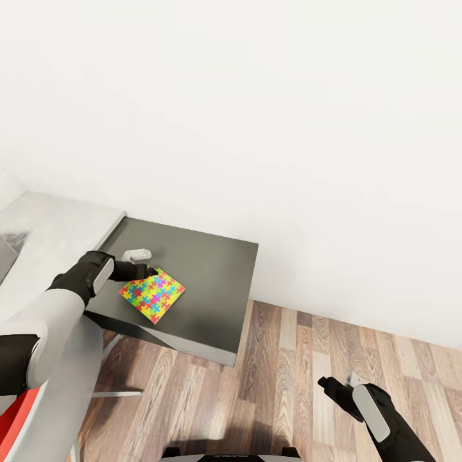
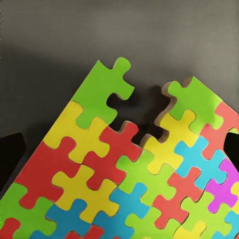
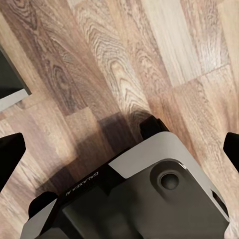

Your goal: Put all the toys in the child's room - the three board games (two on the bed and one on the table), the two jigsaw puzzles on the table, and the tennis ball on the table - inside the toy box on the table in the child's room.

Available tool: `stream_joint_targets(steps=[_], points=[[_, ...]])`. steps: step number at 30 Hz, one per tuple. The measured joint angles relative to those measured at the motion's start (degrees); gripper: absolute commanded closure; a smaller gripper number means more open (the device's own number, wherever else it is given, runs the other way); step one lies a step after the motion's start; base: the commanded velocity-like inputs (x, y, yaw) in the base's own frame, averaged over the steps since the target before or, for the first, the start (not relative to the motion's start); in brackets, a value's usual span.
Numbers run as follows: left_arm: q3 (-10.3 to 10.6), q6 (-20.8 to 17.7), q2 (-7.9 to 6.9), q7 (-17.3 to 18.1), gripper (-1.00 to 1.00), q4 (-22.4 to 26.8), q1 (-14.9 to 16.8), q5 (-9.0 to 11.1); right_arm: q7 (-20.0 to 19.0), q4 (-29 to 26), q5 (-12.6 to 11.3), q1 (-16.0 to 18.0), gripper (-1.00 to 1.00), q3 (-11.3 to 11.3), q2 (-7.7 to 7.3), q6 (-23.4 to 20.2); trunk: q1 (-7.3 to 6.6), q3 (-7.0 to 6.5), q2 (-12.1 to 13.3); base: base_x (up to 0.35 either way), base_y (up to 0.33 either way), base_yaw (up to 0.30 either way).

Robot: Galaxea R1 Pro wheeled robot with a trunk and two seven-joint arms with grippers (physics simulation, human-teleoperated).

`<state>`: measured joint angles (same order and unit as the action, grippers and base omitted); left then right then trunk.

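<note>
One jigsaw puzzle point(image 1: 153, 295), a flat square of yellow, red, blue and green interlocking pieces, lies on the dark grey side desk point(image 1: 205, 269) of the table. My left gripper point(image 1: 146, 268) hovers at the puzzle's far corner, open. In the left wrist view the puzzle point(image 2: 119, 179) lies close below, between the two dark fingertips point(image 2: 11, 154), and one corner piece is missing. My right gripper point(image 1: 340, 384) hangs open and empty over the wood floor, low at the right. The toy box, board games, tennis ball and bed are out of view.
The white desk top point(image 1: 51, 231) joins the side desk on the left. A plain white wall stands behind both. Wood-plank floor point(image 1: 308, 359) spreads in front and to the right. My own grey base point(image 3: 149, 199) sits under the right gripper.
</note>
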<state>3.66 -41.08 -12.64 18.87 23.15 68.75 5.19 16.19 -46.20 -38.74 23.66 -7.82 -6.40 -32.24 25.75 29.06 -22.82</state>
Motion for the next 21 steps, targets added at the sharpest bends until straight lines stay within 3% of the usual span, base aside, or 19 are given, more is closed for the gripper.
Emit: stream_joint_targets(steps=[6,21], points=[[0.3,0.0,-0.78,0.2,-1.0,0.0,0.0,0.0,0.0,0.0,0.0,0.0,-1.0,0.0,-0.01,0.0,0.0,0.0,0.0,0.0,0.0,0.0],[0.4,0.0,-0.97,1.4,-1.0,0.0,0.0,0.2,0.0,0.0,0.0,0.0,-1.0,0.0,-0.01,0.0,0.0,0.0,0.0,0.0,0.0,0.0]])
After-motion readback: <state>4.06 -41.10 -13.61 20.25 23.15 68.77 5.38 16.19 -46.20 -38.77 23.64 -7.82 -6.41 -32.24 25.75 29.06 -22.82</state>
